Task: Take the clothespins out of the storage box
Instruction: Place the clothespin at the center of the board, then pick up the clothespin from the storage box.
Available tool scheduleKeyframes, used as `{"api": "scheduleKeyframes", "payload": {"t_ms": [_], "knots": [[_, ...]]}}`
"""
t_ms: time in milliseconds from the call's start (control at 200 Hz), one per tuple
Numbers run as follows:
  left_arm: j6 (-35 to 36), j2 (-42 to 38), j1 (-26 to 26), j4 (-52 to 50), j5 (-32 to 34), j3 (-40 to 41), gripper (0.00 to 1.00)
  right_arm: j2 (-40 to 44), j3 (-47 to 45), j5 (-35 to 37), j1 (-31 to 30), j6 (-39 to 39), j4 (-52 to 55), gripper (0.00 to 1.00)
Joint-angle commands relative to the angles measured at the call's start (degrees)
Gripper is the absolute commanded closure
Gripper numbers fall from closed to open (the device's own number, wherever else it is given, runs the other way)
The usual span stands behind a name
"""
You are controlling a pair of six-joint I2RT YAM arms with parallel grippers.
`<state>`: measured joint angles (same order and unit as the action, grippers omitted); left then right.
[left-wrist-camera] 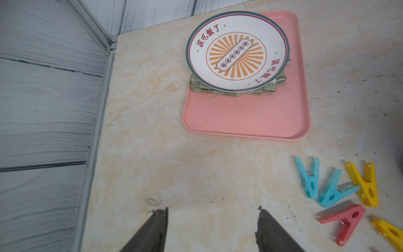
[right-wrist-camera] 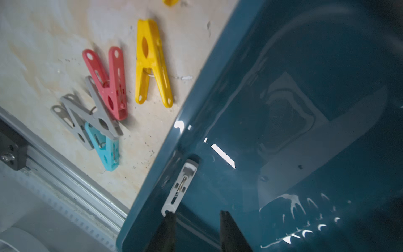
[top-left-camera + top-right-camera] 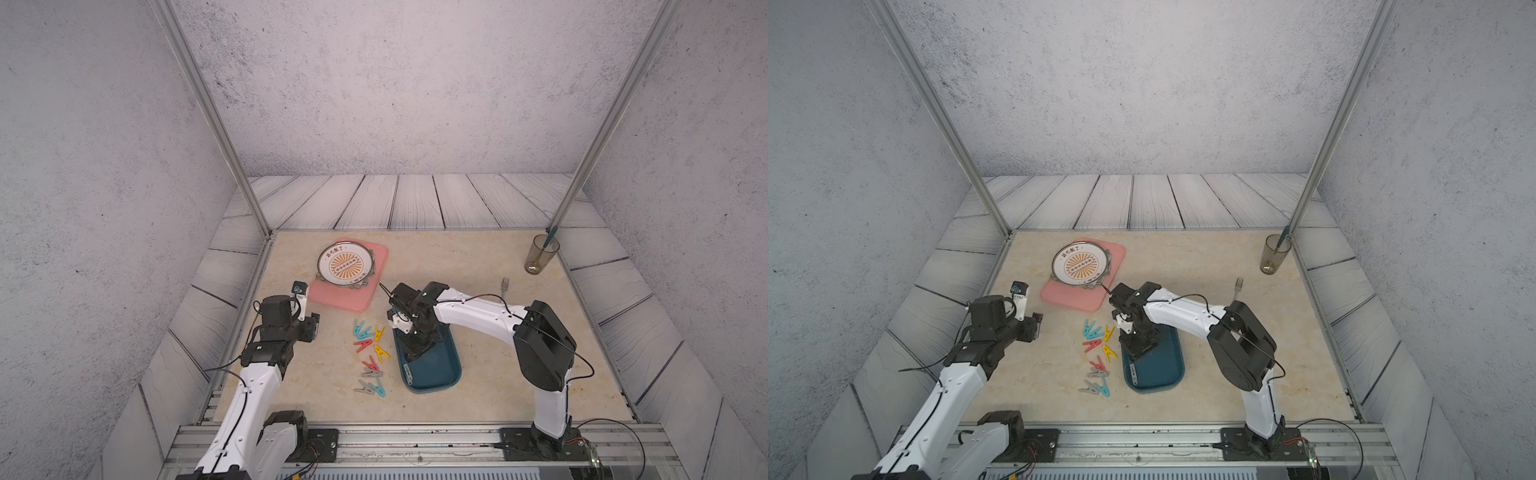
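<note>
The dark teal storage box [image 3: 440, 365] [image 3: 1163, 370] lies near the centre in both top views. One grey clothespin [image 2: 180, 187] [image 3: 407, 372] lies inside it, along the left wall. My right gripper [image 2: 196, 215] [image 3: 411, 355] hangs over the box, open, with nothing between its fingers. One fingertip [image 2: 169, 218] overlaps the near end of that clothespin in the right wrist view. Several teal, red, yellow and grey clothespins [image 3: 370, 357] [image 3: 1098, 359] [image 1: 340, 192] lie on the table, left of the box. My left gripper [image 1: 212, 210] [image 3: 316, 326] is open and empty above bare table, left of them.
A pink tray [image 3: 353, 297] at the back left carries a printed plate [image 3: 345, 264] on a folded green cloth. A metal fork [image 3: 504, 286] lies behind the right arm. A glass [image 3: 540, 253] with a pen stands at the back right corner. A metal rail [image 3: 415, 436] runs along the front.
</note>
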<state>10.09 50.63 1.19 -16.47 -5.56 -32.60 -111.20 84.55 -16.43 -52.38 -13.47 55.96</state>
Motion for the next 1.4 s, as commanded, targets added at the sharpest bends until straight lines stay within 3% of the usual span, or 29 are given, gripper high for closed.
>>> {"api": "scheduleKeyframes", "payload": {"t_ms": [0, 240, 415, 886, 1391], "knots": [[0.37, 0.1, 0.5, 0.49, -0.07, 0.53, 0.31, 1.73, -2.41, -6.29, -0.18, -0.59, -1.91, 0.58], [0.38, 0.45, 0.43, 0.3, -0.06, 0.23, 0.31, 0.49, -7.75, -11.52, -0.5, -0.81, -5.3, 0.45], [0.3, 0.42, 0.48, -0.39, 0.29, -0.29, 0.31, -1.5, -9.14, -9.16, -0.71, -2.48, -6.91, 0.44], [0.11, 0.07, 0.49, -0.26, 0.2, -0.36, 0.31, -1.42, -7.66, -0.06, -0.67, -5.91, -6.28, 0.84], [0.11, -0.45, 0.5, 0.08, 0.09, -0.18, 0.31, 5.97, -1.98, 4.42, -0.03, -2.45, -2.86, 0.98]]}}
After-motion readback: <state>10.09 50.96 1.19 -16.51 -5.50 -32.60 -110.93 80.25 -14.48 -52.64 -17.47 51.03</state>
